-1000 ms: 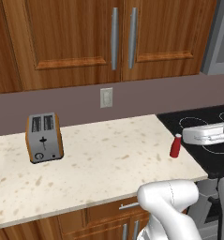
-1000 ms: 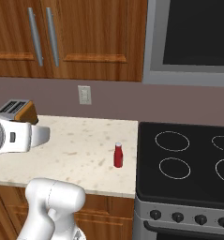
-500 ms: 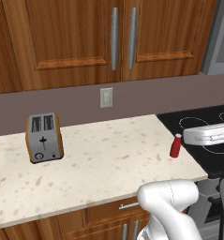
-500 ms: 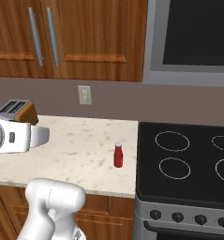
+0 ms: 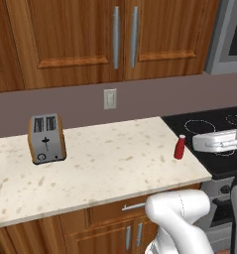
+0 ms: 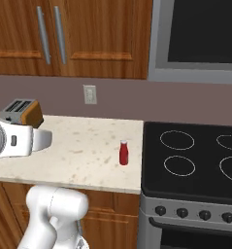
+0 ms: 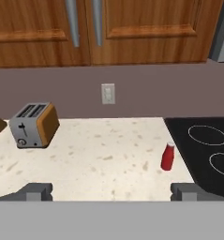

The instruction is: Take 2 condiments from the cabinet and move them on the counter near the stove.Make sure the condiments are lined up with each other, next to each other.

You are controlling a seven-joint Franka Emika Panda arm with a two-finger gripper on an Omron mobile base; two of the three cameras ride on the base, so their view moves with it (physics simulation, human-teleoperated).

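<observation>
A red condiment bottle with a pale cap (image 5: 180, 147) (image 6: 123, 152) (image 7: 168, 156) stands upright on the beige speckled counter (image 5: 110, 168) (image 6: 83, 155) (image 7: 108, 159), close to the edge that meets the stove (image 5: 219, 124) (image 6: 195, 160) (image 7: 207, 150). My gripper (image 7: 111, 192) hangs open and empty in front of the counter, well back from the bottle. The whitish condiment is out of view. Wood-grain cabinet doors (image 5: 90, 34) (image 6: 88, 34) with silver bar handles are shut above the counter; I cannot tell whether these are the task's cabinet.
A steel toaster with brown sides (image 5: 46, 138) (image 6: 23, 112) (image 7: 33, 124) stands at the counter's left. A wall outlet (image 5: 110, 98) (image 6: 90, 94) (image 7: 108, 93) sits on the backsplash. A microwave (image 6: 200, 39) hangs over the stove. Drawers and doors run under the counter.
</observation>
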